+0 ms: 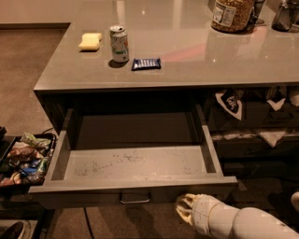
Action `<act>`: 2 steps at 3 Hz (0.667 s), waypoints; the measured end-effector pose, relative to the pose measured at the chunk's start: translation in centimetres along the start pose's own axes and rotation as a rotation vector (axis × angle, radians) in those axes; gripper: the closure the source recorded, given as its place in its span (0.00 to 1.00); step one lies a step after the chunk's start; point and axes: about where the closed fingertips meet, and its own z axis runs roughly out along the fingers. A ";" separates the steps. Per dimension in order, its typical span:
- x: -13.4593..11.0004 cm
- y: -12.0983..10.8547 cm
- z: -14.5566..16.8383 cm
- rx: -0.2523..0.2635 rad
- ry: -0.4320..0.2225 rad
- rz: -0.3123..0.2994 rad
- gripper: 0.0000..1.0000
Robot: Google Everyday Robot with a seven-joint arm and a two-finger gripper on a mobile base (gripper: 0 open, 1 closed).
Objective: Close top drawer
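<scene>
Camera view, read from the left: at nine o'clock of the open drawer a dark bin (39, 136) of crumpled snack wrappers sits low beside the cabinet, just clear of the drawer's left wall. Up on the grey surface (210, 65), toward eleven o'clock of the frame, a yellow sponge (90, 41), a drink can (119, 43) and a blue snack packet (146, 63) lie in a loose row. They sit back from the front edge, so none overhangs the drawer's path.

The top drawer (135, 163) fills the middle, pulled far out from under the surface. It is wide and dark grey, with a tall flat front and a small metal bail handle (135, 198) at its six o'clock. Its pale floor is scuffed and speckled and carries nothing, so I judge nothing inside would block the slide home.

The pincer (187, 211) hangs at four o'clock of the handle, low and just in front of the right half of the front panel. It is shut, but I cannot tell whether it touches the panel. It seems placed to press the flat front toward twelve o'clock rather than to take the handle.

Further right, at three o'clock of the drawer, white cloth pennants (229, 100) hang on narrower drawers under the same surface. A jar (231, 14) stands at one o'clock of the frame.
</scene>
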 end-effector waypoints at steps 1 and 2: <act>-0.1 -1.4 1.4 0.052 -0.009 -0.026 1.00; -0.2 -3.0 2.3 0.086 -0.010 -0.042 1.00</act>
